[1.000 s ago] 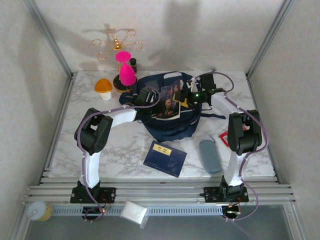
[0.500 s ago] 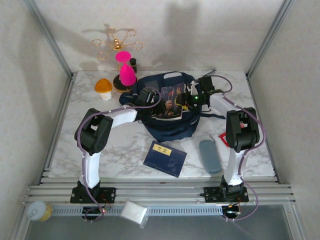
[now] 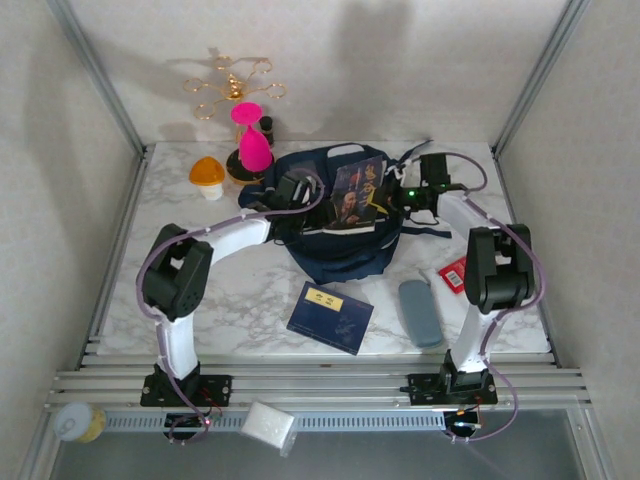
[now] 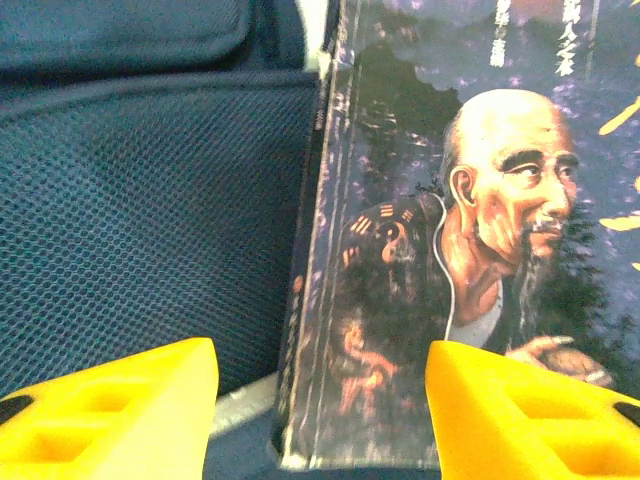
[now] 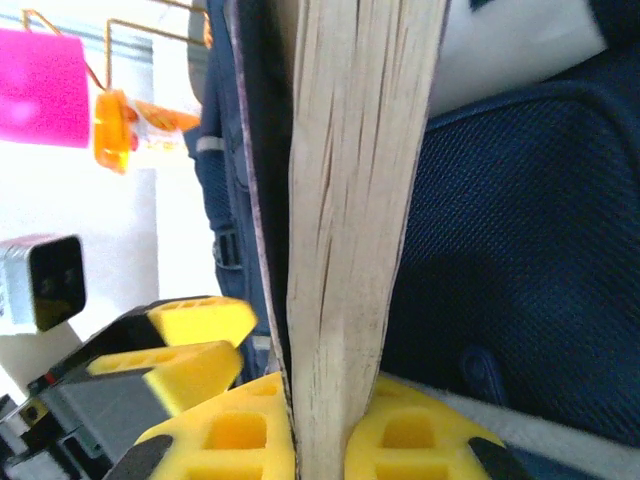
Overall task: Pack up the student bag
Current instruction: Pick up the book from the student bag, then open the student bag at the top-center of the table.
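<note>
We find the student bag (image 3: 335,252) lying toward the rear middle of the tabletop (image 3: 240,300). A book (image 3: 358,190) with a bearded man on its cover lies roughly flat over the bag. The right hand (image 3: 392,196) is closed on the book's page edge, one finger against each cover. The left hand (image 3: 300,192) sits at the bag's left side, fingers well apart and gripping nothing, with the book's spine just ahead of it.

Fixed camera high over the table (image 3: 250,288), looking down, both wrist cameras close up, sharing book (image 4: 440,250) and student bag (image 4: 150,200)
</note>
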